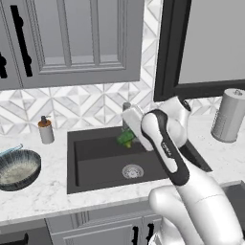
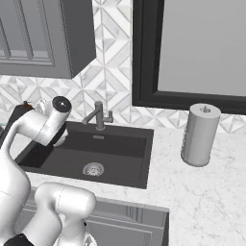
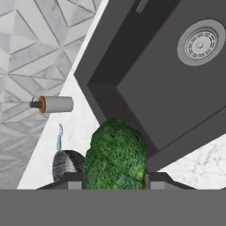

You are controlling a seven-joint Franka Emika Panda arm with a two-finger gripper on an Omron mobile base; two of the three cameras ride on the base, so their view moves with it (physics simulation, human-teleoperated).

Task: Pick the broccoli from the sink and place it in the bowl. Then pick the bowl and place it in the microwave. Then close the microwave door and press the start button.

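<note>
From the left base view, we see a small, blurry brand label on the arm's dark wrist link. The white arm rises from the lower right and bends over the sink [image 1: 110,160], a dark charcoal basin set in a pale marble counter [image 1: 43,194]. The broccoli [image 1: 127,138], small and bright green, hangs above the back of the basin, right at the end of the arm, where the gripper [image 1: 130,134] is mostly hidden by the arm's own white body. The round silver drain [image 1: 133,171] lies on the sink floor below it. To the left on the counter sits the bowl [image 1: 18,169], well apart from the broccoli. A soap dispenser [image 1: 46,129] stands behind it near the patterned tile wall. A grey paper towel roll [image 1: 230,115] stands on the counter at far right.

From the right base view, the arm comes up at lower left and blocks the left end of the sink [image 2: 96,153]. The grey faucet [image 2: 98,115] stands at the basin's back edge, and the paper towel roll [image 2: 199,134] stands to its right, beside a dark-framed window [image 2: 192,53].

From the hand view, the broccoli [image 3: 115,156] sits between the two dark fingertips [image 3: 73,180], which touch it on either side, clamped on it. Beyond it we see the bowl's rim [image 3: 67,164], the soap dispenser [image 3: 55,104] and the sink corner with its drain [image 3: 201,42].
</note>
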